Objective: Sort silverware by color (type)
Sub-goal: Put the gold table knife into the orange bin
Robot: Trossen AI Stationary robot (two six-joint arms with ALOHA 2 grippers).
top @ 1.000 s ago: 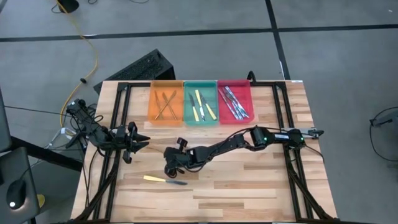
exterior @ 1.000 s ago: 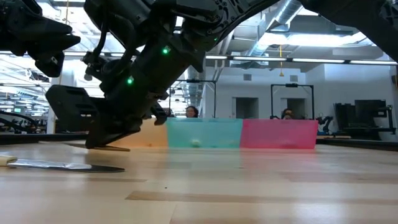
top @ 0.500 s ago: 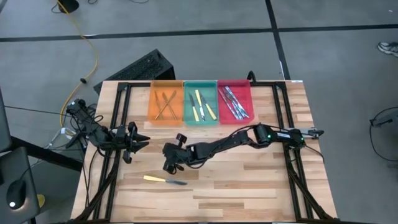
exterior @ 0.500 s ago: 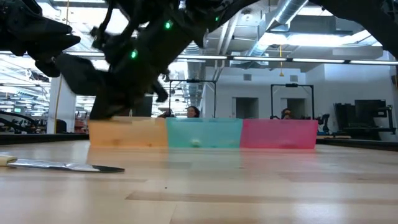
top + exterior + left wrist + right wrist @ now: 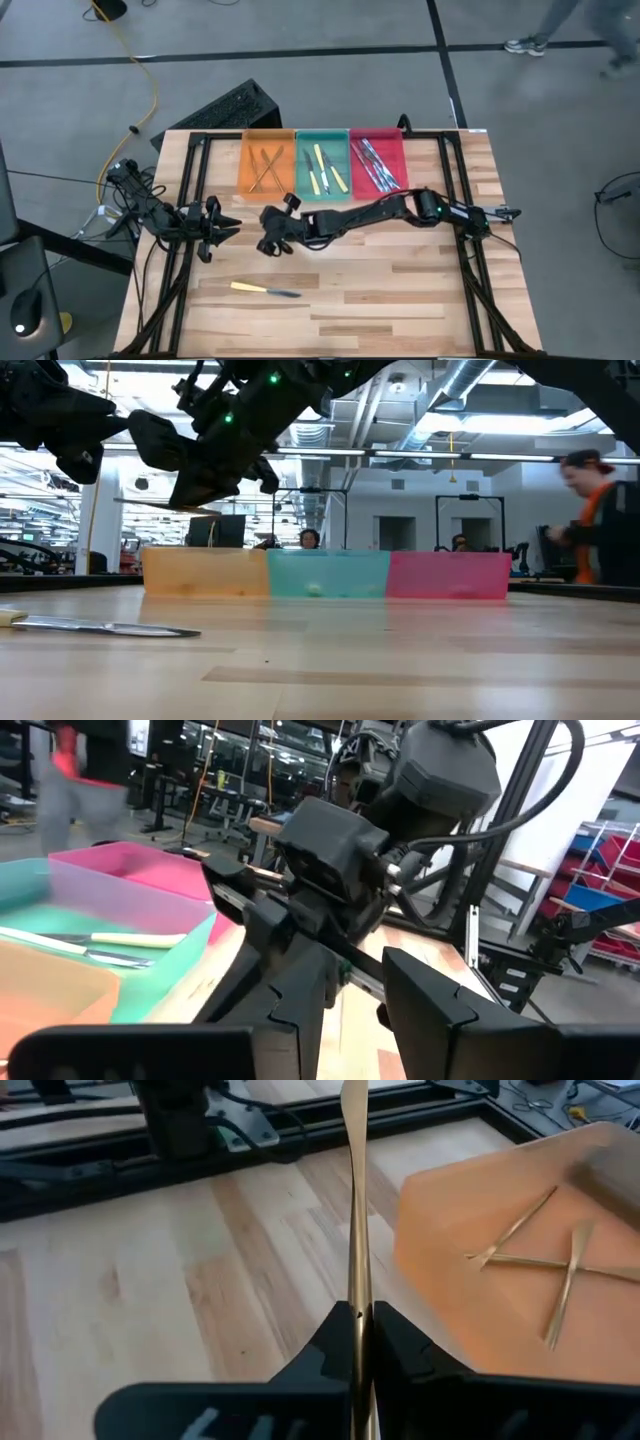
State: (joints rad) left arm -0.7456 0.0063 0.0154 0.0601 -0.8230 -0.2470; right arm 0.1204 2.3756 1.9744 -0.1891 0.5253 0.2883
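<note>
My right gripper [image 5: 268, 243] hangs over the table's middle left, near the orange tray [image 5: 266, 168], shut on a thin bronze-gold utensil [image 5: 354, 1200]. Three more bronze pieces lie crossed in the orange tray [image 5: 530, 1255]. The green tray [image 5: 322, 167] holds yellow-handled pieces and the red tray [image 5: 378, 165] holds silver ones. One yellow-handled knife [image 5: 265, 290] lies flat on the table near the front left. My left gripper [image 5: 228, 225] waits open at the left edge, pointing level, with nothing between its fingers. My right gripper pinches the bronze utensil's shaft [image 5: 358, 1312] between its two fingertips. Most of the utensil sticks out ahead of the fingers, in line with them, its widened end [image 5: 351, 1095] farthest out. The fingers slant downward from the table's right. The utensil is lifted clear of the table [image 5: 150, 505].
The three trays stand side by side along the far edge. Black frame rails [image 5: 190, 270] run along both table sides. Bare wood [image 5: 400, 300] lies between the knife and the right side. A person [image 5: 592, 510] moves in the room beyond the table.
My right gripper has risen from just above the table and gone toward the far edge and the orange tray, carrying the bronze utensil up with it, still shut. The knife on the table has stayed where it was.
</note>
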